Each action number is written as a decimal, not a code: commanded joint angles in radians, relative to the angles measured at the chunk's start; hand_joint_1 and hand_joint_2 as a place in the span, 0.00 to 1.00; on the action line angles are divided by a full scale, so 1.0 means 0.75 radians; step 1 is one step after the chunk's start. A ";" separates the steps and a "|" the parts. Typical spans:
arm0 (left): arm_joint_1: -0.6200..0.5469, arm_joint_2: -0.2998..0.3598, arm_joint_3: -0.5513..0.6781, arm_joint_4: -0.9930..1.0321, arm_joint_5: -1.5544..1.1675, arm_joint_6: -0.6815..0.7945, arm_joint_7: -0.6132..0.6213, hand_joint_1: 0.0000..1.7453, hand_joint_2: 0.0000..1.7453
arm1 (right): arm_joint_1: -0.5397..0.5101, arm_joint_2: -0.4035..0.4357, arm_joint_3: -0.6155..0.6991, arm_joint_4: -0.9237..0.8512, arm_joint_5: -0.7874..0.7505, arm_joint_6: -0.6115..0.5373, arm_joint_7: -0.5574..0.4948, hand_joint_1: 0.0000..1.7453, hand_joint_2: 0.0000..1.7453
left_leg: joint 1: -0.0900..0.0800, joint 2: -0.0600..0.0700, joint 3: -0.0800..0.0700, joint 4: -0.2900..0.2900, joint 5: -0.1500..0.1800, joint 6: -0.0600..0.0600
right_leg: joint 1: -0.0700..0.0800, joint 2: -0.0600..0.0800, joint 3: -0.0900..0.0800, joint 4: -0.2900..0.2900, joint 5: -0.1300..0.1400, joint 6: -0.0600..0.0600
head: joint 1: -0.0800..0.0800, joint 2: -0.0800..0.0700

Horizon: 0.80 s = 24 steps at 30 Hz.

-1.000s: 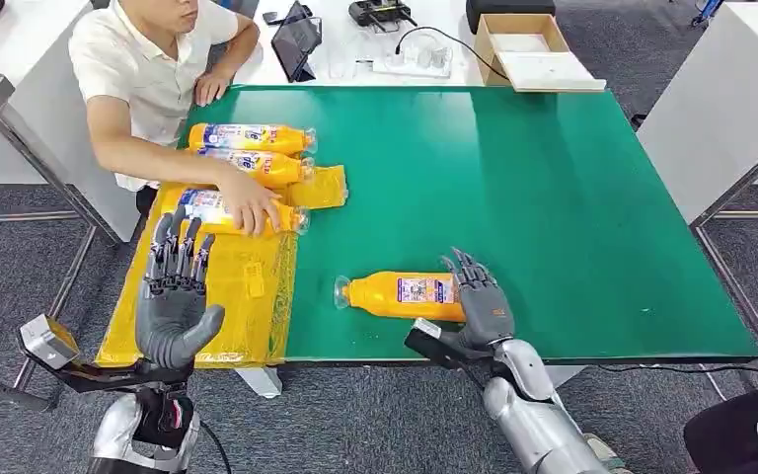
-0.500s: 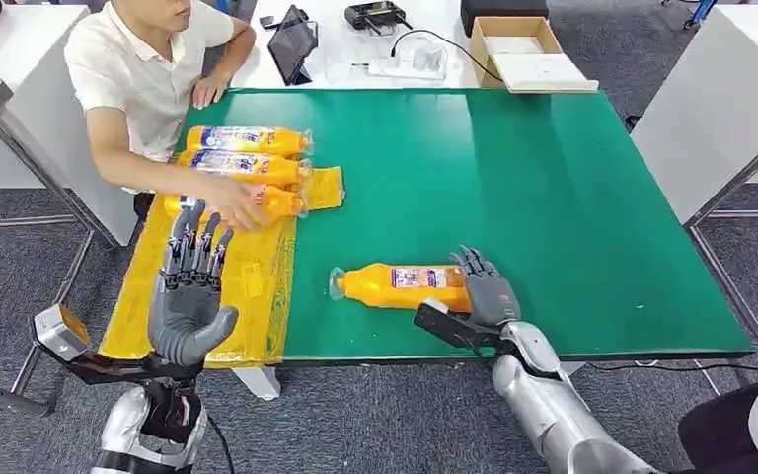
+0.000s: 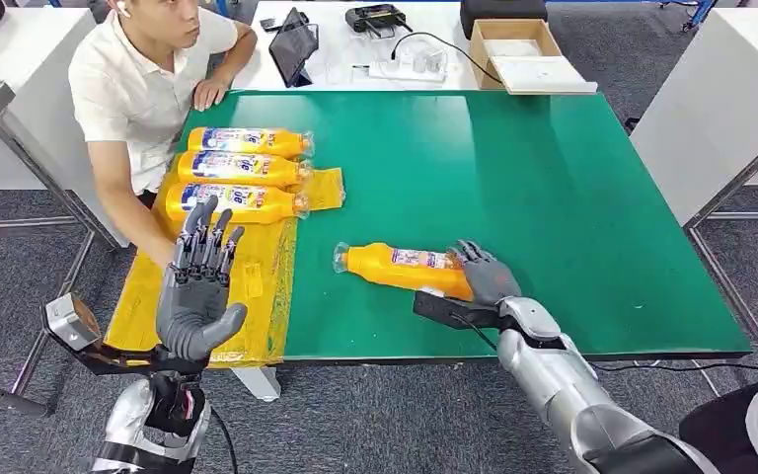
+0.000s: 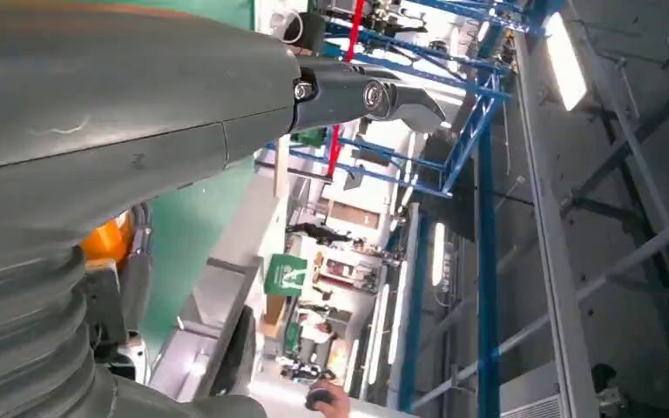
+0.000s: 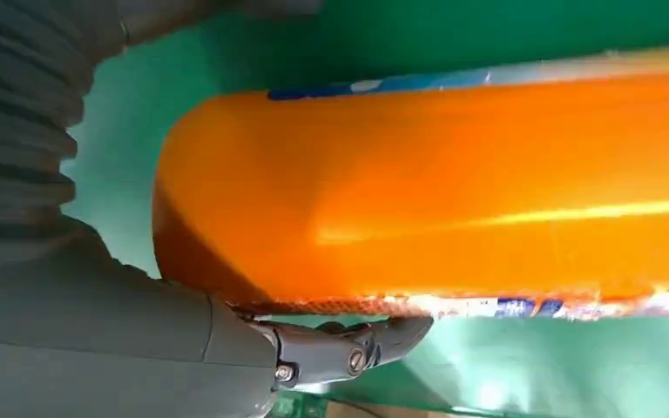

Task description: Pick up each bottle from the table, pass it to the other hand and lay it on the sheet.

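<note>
Near the table's front edge, at about six o'clock on the green mat [image 3: 553,197], the right hand [image 3: 484,281] wrapped its fingers around the base of an orange bottle [image 3: 400,267] lying on its side. At nine o'clock, three orange bottles [image 3: 242,170] lay on the yellow sheet [image 3: 257,286]. The left hand [image 3: 195,296] hovered upright, fingers spread, holding nothing.

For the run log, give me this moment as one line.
right hand: grips base of bottle lying on green table | left hand: open, raised over yellow sheet | on sheet: three bottles
</note>
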 commanded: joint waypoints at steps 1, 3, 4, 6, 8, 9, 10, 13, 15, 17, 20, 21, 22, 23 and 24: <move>-0.075 0.036 -0.055 0.132 0.026 -0.001 0.010 0.00 1.00 | 0.008 0.003 0.064 0.167 -0.079 0.078 -0.113 0.97 1.00 | 0.001 -0.002 0.002 -0.001 0.000 -0.002 | 0.001 -0.003 0.003 -0.002 -0.001 -0.002 | 0.000 0.000; -0.075 0.036 -0.055 0.132 0.026 -0.001 0.010 0.00 1.00 | 0.008 0.003 0.064 0.167 -0.079 0.078 -0.113 0.97 1.00 | 0.002 -0.002 0.003 -0.002 0.000 -0.003 | 0.002 -0.004 0.004 -0.003 -0.001 -0.003 | 0.000 0.000; -0.075 0.037 -0.055 0.132 0.026 -0.001 0.010 0.00 1.00 | 0.005 0.007 0.064 0.167 -0.079 0.080 -0.111 0.97 1.00 | 0.002 -0.002 0.003 -0.002 0.000 -0.002 | 0.002 -0.003 0.004 -0.003 -0.001 -0.003 | -0.001 0.000; -0.075 0.037 -0.055 0.132 0.026 -0.001 0.010 0.00 1.00 | 0.005 0.007 0.064 0.167 -0.079 0.080 -0.111 0.97 1.00 | 0.003 -0.003 0.004 -0.002 0.000 -0.003 | 0.003 -0.004 0.005 -0.003 -0.001 -0.003 | 0.000 0.000; -0.073 0.037 -0.055 0.128 0.029 -0.002 0.009 0.00 1.00 | 0.002 0.005 0.068 0.169 -0.080 0.085 -0.112 0.98 1.00 | 0.003 -0.003 0.004 -0.003 0.000 -0.003 | 0.004 -0.005 0.005 -0.003 -0.001 -0.004 | -0.001 0.000; -0.074 0.038 -0.057 0.129 0.029 -0.002 0.009 0.00 1.00 | 0.001 0.005 0.073 0.170 -0.083 0.083 -0.116 0.97 1.00 | 0.002 -0.003 0.004 -0.002 0.000 -0.002 | 0.003 -0.003 0.004 -0.002 -0.001 -0.003 | -0.001 0.000; -0.073 0.038 -0.058 0.128 0.031 -0.002 0.009 0.00 1.00 | 0.002 0.007 0.070 0.168 -0.097 0.081 -0.124 0.99 1.00 | 0.003 -0.003 0.004 -0.003 0.000 -0.003 | 0.004 -0.004 0.005 -0.003 -0.001 -0.003 | 0.000 -0.001; -0.072 0.043 -0.064 0.128 0.034 -0.001 0.006 0.00 1.00 | 0.020 0.012 0.001 0.160 -0.211 0.134 -0.224 0.98 1.00 | 0.002 -0.002 0.004 -0.002 0.000 -0.002 | 0.003 -0.003 0.004 -0.002 -0.001 -0.003 | -0.001 0.000; -0.070 0.044 -0.066 0.128 0.039 0.000 0.001 0.00 1.00 | 0.035 0.005 -0.008 0.149 -0.234 0.123 -0.249 0.99 1.00 | 0.003 -0.003 0.003 -0.002 0.000 -0.002 | 0.003 -0.004 0.004 -0.003 -0.001 -0.002 | 0.000 -0.001; -0.061 0.048 -0.070 0.117 0.043 0.000 -0.005 0.00 1.00 | 0.049 0.010 -0.027 0.137 -0.271 0.098 -0.277 0.98 1.00 | 0.003 -0.003 0.004 -0.003 0.000 -0.002 | 0.003 -0.004 0.005 -0.003 -0.001 -0.003 | 0.000 0.000; -0.052 0.050 -0.072 0.111 0.047 0.002 -0.009 0.00 1.00 | 0.063 0.013 -0.038 0.119 -0.302 0.084 -0.309 0.98 1.00 | 0.003 -0.003 0.004 -0.003 0.000 -0.003 | 0.003 -0.004 0.005 -0.003 -0.001 -0.003 | 0.000 0.000; -0.040 0.045 -0.066 0.105 0.051 0.014 -0.015 0.00 1.00 | 0.084 0.025 -0.066 0.079 -0.353 0.052 -0.366 0.95 1.00 | 0.002 -0.002 0.004 -0.002 -0.001 -0.002 | 0.003 -0.002 0.004 -0.002 -0.001 -0.003 | -0.001 0.000; -0.031 0.041 -0.061 0.099 0.038 0.042 -0.017 0.00 1.00 | 0.100 0.036 -0.081 0.046 -0.384 0.034 -0.410 0.95 1.00 | 0.003 -0.003 0.004 -0.002 0.000 -0.003 | 0.003 -0.004 0.005 -0.003 -0.001 -0.003 | 0.000 0.000; -0.020 0.038 -0.063 0.089 0.022 0.073 -0.023 0.00 1.00 | 0.116 0.046 -0.088 0.010 -0.404 0.014 -0.434 0.90 1.00 | 0.003 -0.002 0.004 -0.004 0.000 -0.004 | 0.004 -0.004 0.005 -0.004 -0.001 -0.004 | 0.000 -0.001; -0.003 0.022 -0.053 0.077 -0.008 0.148 -0.023 0.00 1.00 | 0.150 0.062 -0.113 -0.065 -0.443 -0.041 -0.486 0.90 1.00 | 0.003 -0.001 0.004 -0.003 -0.001 -0.003 | 0.003 -0.002 0.005 -0.003 -0.001 -0.003 | -0.001 -0.001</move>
